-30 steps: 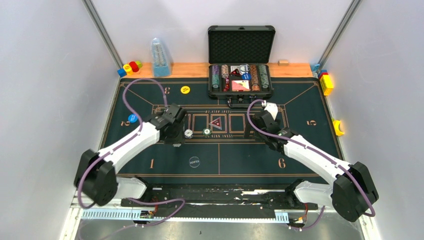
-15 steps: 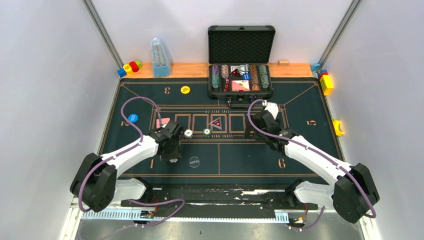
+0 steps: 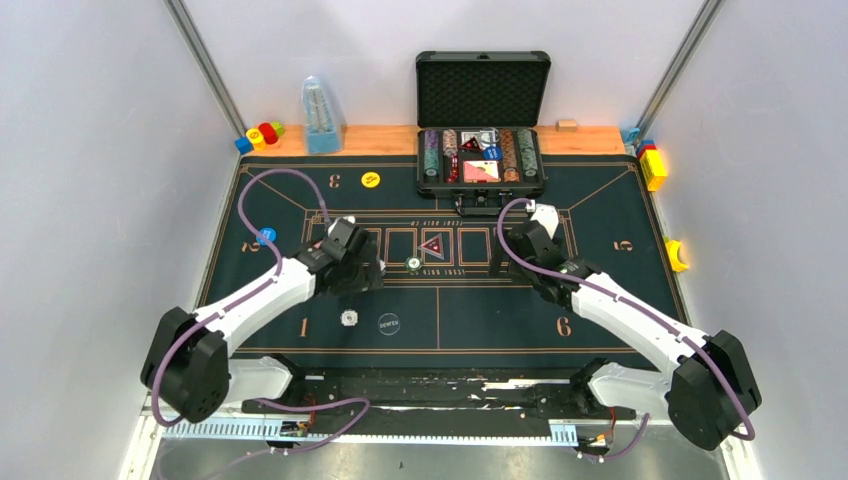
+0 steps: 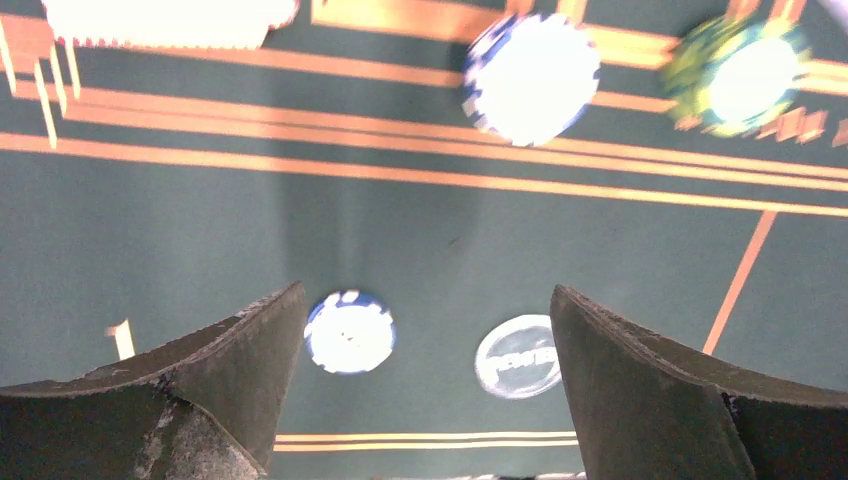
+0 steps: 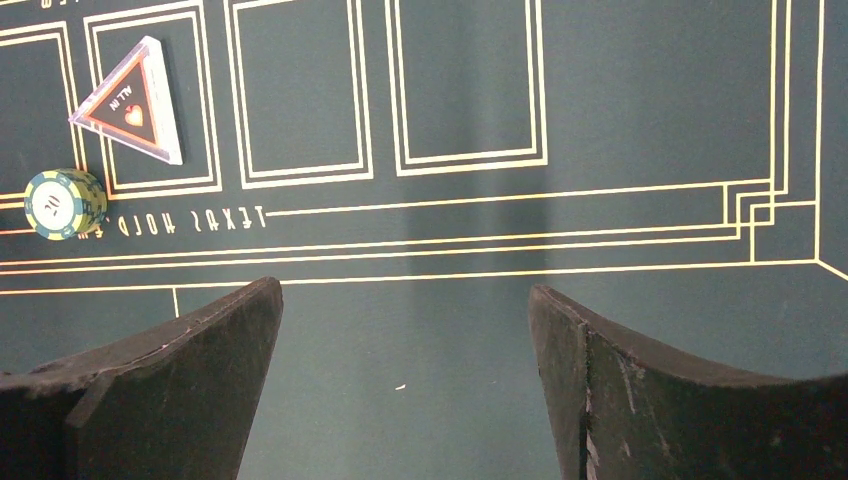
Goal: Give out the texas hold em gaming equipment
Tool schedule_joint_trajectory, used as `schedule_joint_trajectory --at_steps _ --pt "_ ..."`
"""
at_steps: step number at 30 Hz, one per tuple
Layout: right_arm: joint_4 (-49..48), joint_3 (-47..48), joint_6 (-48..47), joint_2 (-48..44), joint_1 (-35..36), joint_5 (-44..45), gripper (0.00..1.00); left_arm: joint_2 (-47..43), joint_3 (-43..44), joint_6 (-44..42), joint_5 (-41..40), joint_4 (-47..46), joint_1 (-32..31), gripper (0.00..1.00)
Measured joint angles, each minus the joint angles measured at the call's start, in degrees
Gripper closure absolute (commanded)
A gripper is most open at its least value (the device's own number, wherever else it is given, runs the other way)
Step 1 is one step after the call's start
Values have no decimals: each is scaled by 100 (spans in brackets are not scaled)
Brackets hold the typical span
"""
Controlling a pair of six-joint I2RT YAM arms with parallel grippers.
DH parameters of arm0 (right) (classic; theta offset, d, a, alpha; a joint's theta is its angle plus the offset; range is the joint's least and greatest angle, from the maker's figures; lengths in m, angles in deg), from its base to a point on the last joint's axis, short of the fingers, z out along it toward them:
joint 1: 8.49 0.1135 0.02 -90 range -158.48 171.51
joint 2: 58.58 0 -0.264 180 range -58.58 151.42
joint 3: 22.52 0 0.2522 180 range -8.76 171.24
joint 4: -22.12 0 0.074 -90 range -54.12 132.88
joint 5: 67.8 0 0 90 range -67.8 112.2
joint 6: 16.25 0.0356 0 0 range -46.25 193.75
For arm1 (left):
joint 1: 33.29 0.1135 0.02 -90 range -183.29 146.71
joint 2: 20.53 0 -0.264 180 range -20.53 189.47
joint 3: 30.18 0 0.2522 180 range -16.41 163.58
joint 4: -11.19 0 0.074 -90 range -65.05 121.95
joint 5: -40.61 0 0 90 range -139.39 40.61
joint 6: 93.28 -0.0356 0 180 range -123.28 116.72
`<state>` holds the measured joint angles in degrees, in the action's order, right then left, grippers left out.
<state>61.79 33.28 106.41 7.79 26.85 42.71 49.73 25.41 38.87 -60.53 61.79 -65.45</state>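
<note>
Walls: plain pale grey panels (image 3: 90,150) on the left, back and right.
Corners: two slanting metal posts (image 3: 205,65) at the back.
Table: dark green felt mat (image 3: 480,320) with gold lines; a wooden strip (image 3: 380,139) runs along its far edge.
Light: even, with soft shadows.

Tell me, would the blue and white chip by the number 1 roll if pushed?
Probably not: the chip lies flat on the green mat, so it would likely slide. It looks thin and stiff, so pinching its edge may be tricky.
</note>
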Motion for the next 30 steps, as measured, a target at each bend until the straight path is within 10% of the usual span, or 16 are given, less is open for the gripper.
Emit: schedule_joint_trajectory --at_steps 11,30 --pt "-2 -2 0 -13 0 107 5 1858 1694 -573 256 -426 299 17" --pt "-2 -2 0 24 0 179 5 2675 1985 -695 468 -321 391 36"
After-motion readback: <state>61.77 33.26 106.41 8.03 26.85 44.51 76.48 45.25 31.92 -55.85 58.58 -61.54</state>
